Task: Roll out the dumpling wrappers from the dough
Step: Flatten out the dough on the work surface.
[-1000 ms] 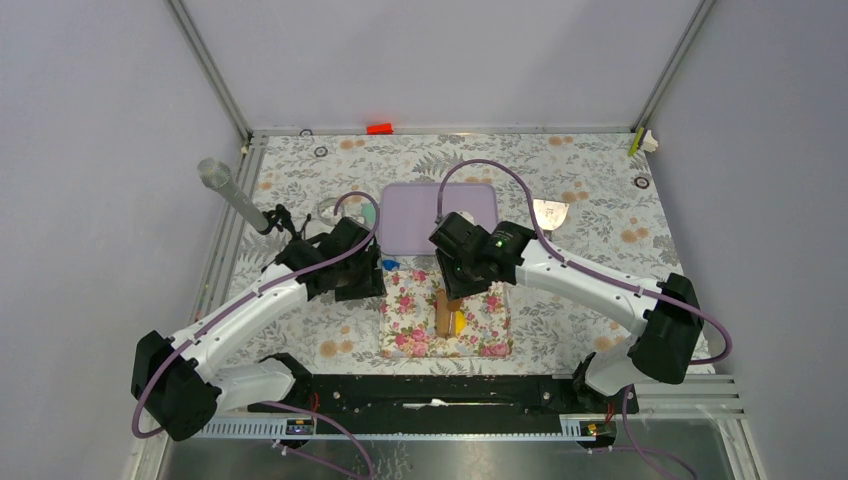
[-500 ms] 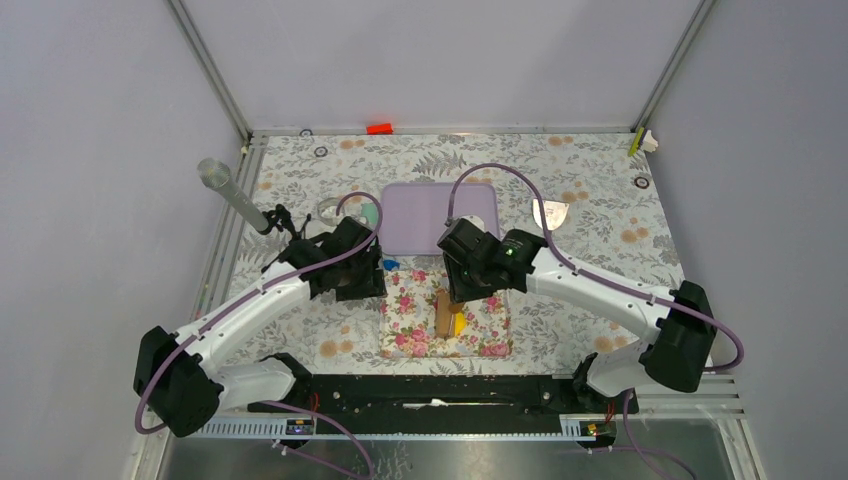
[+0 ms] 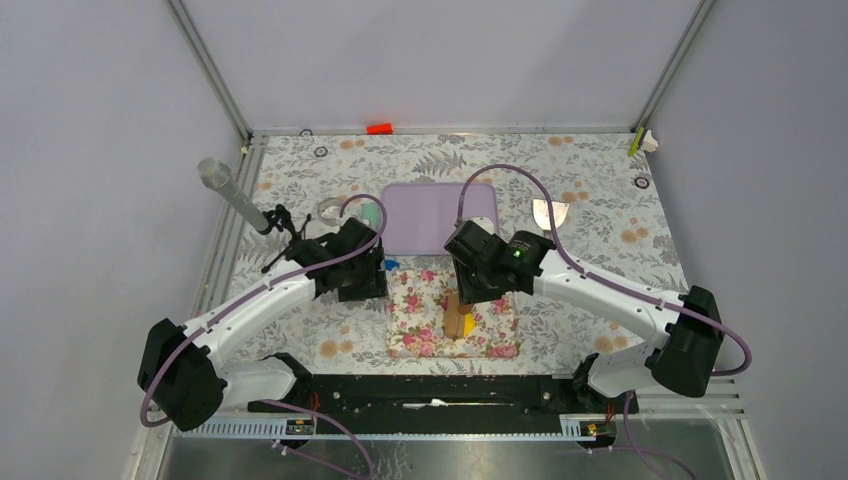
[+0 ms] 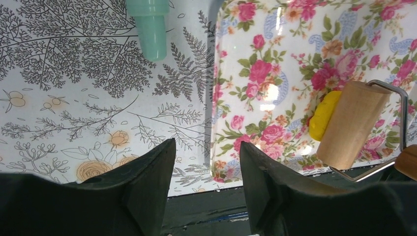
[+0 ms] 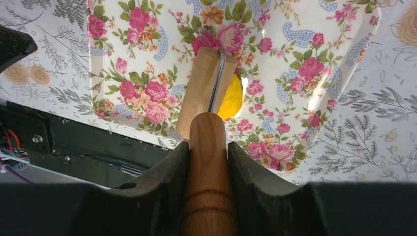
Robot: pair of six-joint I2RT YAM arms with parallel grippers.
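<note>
A wooden roller (image 4: 351, 123) is held against the yellow dough lump (image 4: 322, 115) on the rose-patterned rectangular tray (image 4: 255, 59); the tray's remaining surface is open. A mint-green cylinder (image 4: 150, 27) sits near its corner.

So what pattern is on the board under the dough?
The board: pink roses on white, clearest in right wrist view.

Plain grey walls (image 3: 90, 120) (aluminium corner posts (image 3: 208, 70)), fern-patterned tablecloth (image 3: 600, 190)

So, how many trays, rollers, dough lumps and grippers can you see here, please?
trays: 2, the floral tray and the purple tray
roller: 1
dough: 1
grippers: 2, the left gripper and the right gripper
total: 6
</note>
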